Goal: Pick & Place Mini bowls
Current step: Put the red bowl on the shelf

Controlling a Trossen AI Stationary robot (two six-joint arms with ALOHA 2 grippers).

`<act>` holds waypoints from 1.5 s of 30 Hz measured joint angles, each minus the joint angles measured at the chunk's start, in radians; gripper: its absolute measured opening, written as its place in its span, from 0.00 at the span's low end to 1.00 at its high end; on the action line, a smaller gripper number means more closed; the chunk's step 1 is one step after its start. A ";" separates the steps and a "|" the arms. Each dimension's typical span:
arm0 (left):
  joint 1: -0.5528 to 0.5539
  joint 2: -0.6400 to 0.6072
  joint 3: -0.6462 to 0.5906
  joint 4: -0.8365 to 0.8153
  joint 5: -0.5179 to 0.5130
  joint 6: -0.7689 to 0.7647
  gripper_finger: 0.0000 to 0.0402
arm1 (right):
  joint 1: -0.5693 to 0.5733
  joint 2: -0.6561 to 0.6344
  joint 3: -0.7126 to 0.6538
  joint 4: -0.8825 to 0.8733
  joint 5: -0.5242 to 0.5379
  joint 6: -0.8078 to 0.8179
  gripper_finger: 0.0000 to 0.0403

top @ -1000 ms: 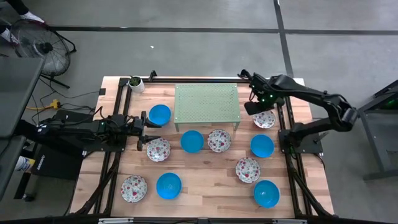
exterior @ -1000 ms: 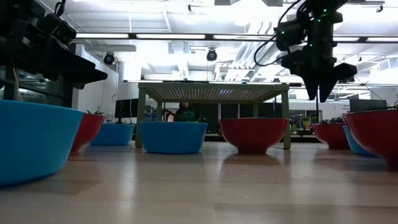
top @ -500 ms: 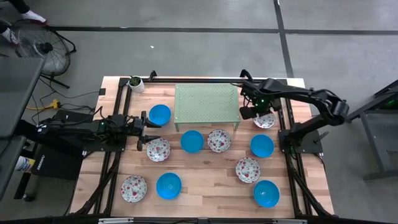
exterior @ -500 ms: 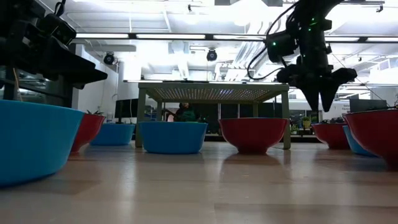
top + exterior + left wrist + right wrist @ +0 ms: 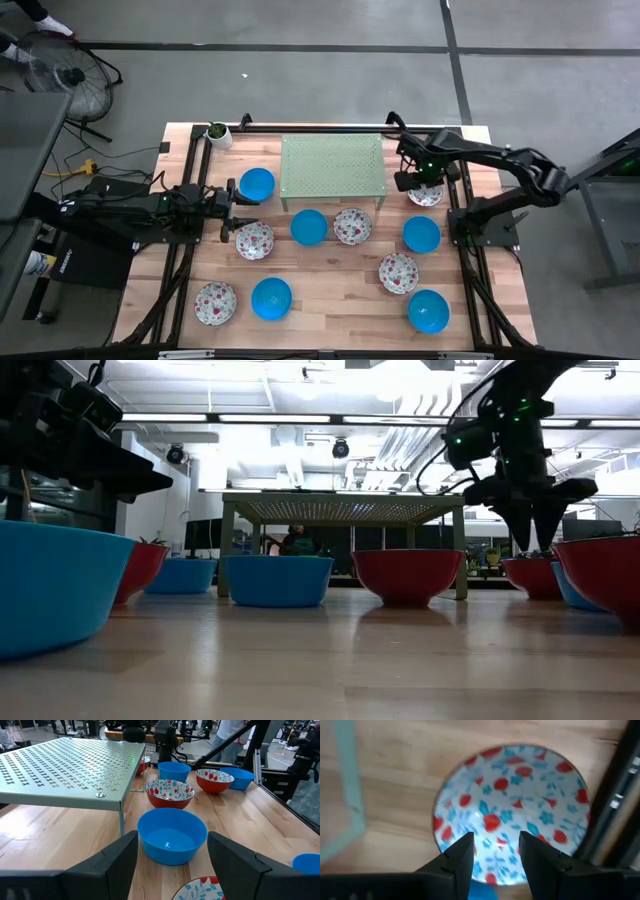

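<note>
I hang my right gripper (image 5: 418, 181), fingers spread and empty, just above the floral bowl (image 5: 426, 193) at the table's far right, beside the green perforated stand (image 5: 332, 166); this looks like the approach before the grasp, so next I must drop a finger over its rim and pinch. My left gripper (image 5: 228, 212) waits spread near the left edge between a blue bowl (image 5: 257, 183) and a floral one (image 5: 254, 240). I count ten bowls: five blue, five floral.
</note>
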 joint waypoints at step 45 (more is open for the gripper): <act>0.000 0.000 0.000 0.000 0.000 0.000 0.58 | -0.324 0.170 -0.010 0.045 0.048 -0.667 0.31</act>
